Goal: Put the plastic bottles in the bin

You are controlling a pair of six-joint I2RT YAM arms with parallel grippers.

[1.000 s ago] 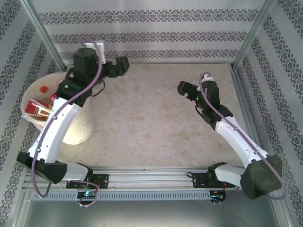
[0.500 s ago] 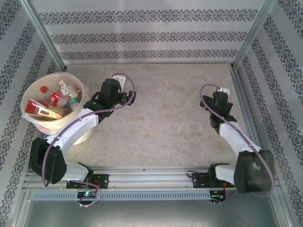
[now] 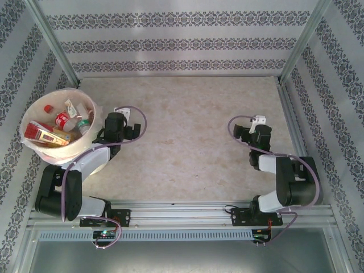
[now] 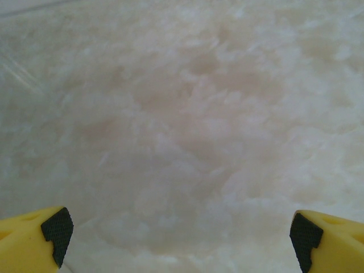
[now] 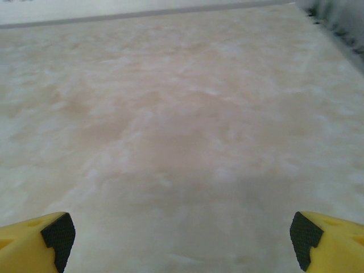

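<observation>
No readable text anywhere, since the plastic bottles (image 3: 63,119) lying in the bin (image 3: 27,116) carry red and green labels, but the print is too small and blurred to make out. The walls (image 3: 182,42) bear ornamental bands only — nothing that reads as letters

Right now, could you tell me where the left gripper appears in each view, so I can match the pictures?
Top external: the left gripper sits left of centre, just right of the bin, jaws open.
Left wrist: its yellow fingers sit in both bottom corners, over the tabletop.
Right wrist: the right gripper shows its fingers at the bottom corners.
Shared landmark: the pale marbled tabletop.
</observation>
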